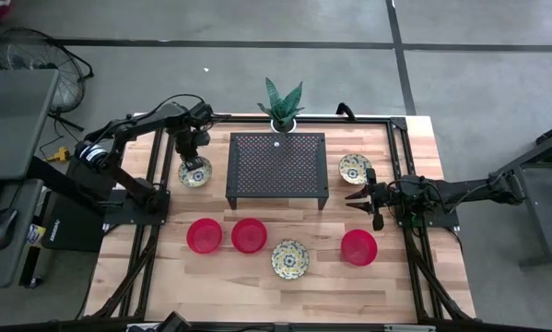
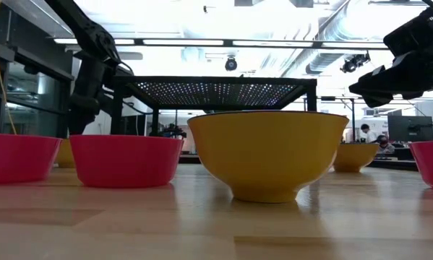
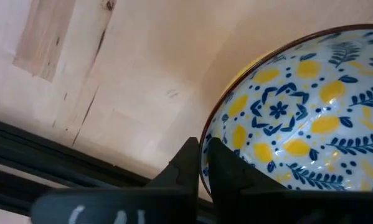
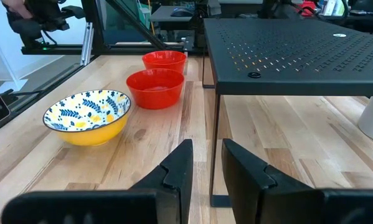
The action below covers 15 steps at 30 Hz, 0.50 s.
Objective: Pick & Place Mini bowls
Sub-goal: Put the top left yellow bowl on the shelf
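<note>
Six mini bowls sit on the wooden table. Three are red. Three are cream-yellow with a blue floral inside. My left gripper stands over the patterned bowl left of the black rack, shut on its rim. My right gripper hovers open at the rack's right side, between the far patterned bowl and the right red bowl, touching nothing. Its wrist view shows its fingers apart, with a patterned bowl and two red bowls ahead. My left gripper has the patterned bowl's rim between its two fingers, one finger inside the bowl and the other outside. The fingers come from above, pointing down. Whether the bowl rests on the table or is lifted, I cannot tell.
A black perforated rack on legs stands at the table's middle. A potted plant in a white pot stands behind it at the far edge. Black rails run along the table's left and right sides. Bare wood lies along the near edge.
</note>
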Tool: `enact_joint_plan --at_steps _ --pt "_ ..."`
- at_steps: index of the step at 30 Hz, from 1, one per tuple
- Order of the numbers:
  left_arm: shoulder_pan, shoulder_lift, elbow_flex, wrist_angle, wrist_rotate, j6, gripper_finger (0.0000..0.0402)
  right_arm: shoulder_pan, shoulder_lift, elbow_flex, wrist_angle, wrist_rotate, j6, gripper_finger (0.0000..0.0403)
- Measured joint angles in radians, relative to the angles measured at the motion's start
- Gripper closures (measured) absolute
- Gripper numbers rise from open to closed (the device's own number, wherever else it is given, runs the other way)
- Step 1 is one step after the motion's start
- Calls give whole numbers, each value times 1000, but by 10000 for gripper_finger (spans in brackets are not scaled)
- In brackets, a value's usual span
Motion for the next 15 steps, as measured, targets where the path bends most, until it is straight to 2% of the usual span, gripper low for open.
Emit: enact_joint_plan --at_steps 11,15 --pt "0 1 0 -66 50 72 398 0 0 0 0 0 0 329" --pt "-1 -4 35 -128 56 92 400 0 0 0 0 0 0 329"
